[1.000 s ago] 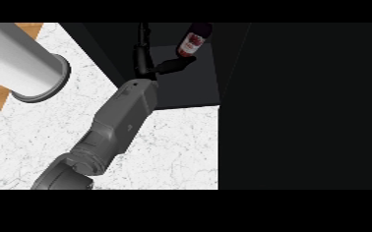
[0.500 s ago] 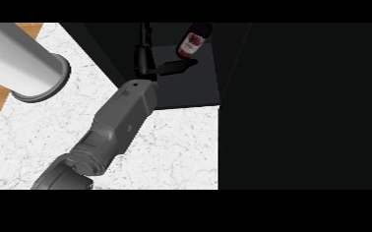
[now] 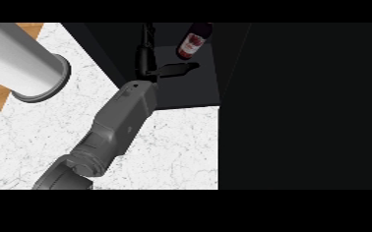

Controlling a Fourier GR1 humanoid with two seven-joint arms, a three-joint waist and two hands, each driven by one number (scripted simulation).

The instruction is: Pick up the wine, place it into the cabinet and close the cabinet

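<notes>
Head view. The wine bottle (image 3: 193, 43) stands inside the dark cabinet (image 3: 181, 91), at about one o'clock from the left hand (image 3: 154, 64) and just apart from its straight, released fingers; its long axis runs toward one o'clock. The bottle's top is cut off. The right hand is unseen, and the cabinet door cannot be made out in the darkness.

We count one wine bottle (image 3: 193, 43) inside one dark cabinet (image 3: 181, 91), one black hand (image 3: 149, 61) beside the bottle, and one grey cylinder (image 3: 29, 69) left of the cabinet.
</notes>
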